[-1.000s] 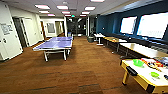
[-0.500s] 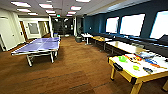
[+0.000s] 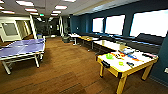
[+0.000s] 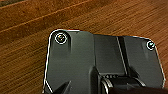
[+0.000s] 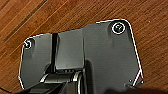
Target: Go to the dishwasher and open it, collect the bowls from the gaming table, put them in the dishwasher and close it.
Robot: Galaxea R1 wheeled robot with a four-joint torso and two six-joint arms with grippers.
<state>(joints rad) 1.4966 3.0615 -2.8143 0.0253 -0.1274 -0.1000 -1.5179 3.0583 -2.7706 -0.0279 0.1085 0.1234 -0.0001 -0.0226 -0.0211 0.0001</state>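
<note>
Bowls first: two round lime-green plastic bowls are sitting on the long white-topped gaming table with the yellow edge (image 3: 113, 67), over on the right side of the head view. The larger bowl (image 3: 109, 56) is resting near the table's far left side, and the smaller bowl (image 3: 121, 63) is lying nearer the middle, well apart from it, among a scatter of coloured items too blurred to name. No dishwasher is appearing in this room.

Judging by the scene, the robot is turning right to face that table. Doing this well is calling for a line that brings the base square to the table's near long side, close enough that both bowls are falling within arm's reach, while steering clear of the yellow legs.

Both wrist views are looking straight down at brown wood-plank flooring (image 5: 150, 35) past the dark mounting plates; I cannot tell how either set of jaws is standing, or whether anything is held.

Outward now: a blue table-tennis table (image 3: 22, 47) is standing at the left, more tables are lining the dark teal wall (image 3: 160, 67) under bright windows (image 3: 115, 24), and ceiling panels are glowing overhead.
</note>
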